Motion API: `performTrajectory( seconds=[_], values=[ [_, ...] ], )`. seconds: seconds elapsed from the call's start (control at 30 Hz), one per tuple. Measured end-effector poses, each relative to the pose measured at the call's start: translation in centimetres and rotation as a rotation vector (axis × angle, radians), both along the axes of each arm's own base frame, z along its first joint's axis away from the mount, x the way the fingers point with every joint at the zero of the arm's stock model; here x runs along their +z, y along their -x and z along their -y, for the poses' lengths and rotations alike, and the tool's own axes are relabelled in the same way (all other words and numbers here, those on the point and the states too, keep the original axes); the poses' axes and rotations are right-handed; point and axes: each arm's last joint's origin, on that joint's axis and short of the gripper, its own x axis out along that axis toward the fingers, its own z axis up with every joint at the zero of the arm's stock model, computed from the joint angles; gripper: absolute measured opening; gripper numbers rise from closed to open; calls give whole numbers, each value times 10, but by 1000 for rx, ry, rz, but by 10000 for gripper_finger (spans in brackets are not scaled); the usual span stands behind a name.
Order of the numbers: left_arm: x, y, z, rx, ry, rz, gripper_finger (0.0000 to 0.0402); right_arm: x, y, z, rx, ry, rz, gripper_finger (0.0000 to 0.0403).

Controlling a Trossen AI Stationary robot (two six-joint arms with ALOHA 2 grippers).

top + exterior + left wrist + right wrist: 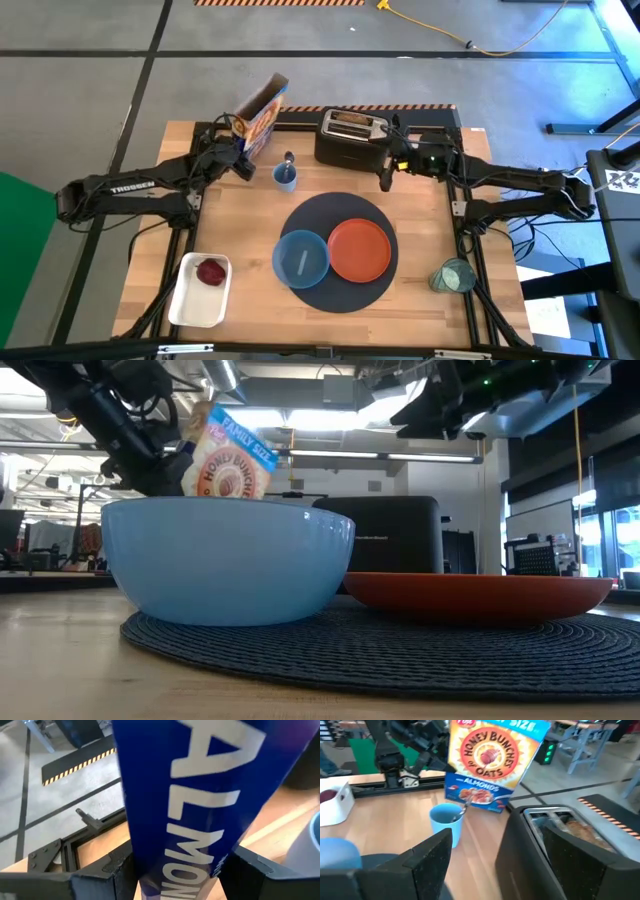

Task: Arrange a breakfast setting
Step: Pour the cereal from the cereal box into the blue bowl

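Note:
A dark round placemat (335, 290) lies mid-table and carries a blue bowl (301, 258) and an orange plate (360, 249). A teal glass (452, 276) stands at the right edge. A metal spoon (289, 159) stands in a small blue cup (286, 179). Brown toast (352, 121) sits in the black toaster (345, 146). A red fruit (211, 271) lies in the white tray (195, 305). My left gripper (240, 152) is open around a tilted cereal box (263, 108). My right gripper (385, 178) is open at the toaster's near right corner. My left gripper is loosened around the cereal box at its narrow blue side panel (195, 845), one finger (107, 870) at each broad face. The fingers come slanting down from the table's left side. The box leans tilted (490, 760); I cannot tell whether its bottom edge rests on the table.
The toaster stands at the table's far edge, with the blue cup just left of it and in front of the box. The white tray sits at the near left corner. Bare wood lies between the cup and the placemat.

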Motion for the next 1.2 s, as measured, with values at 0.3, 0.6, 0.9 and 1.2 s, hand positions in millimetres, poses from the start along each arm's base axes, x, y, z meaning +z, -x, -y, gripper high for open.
performTrajectory(
  seconds=[0.3,0.6,0.9,1.2],
  values=[
    [-4,-4,-12,34,9,5,234,-4,-4,1,7,-11,-17,303],
    [-3,-2,-20,80,-4,31,163,-4,-4,1,7,-10,-15,303],
    [1,-2,-15,57,-18,50,143,-4,-4,1,4,-22,-11,303],
    [25,10,6,-78,-120,131,143,-4,-4,1,0,-36,-5,303]
  ],
)
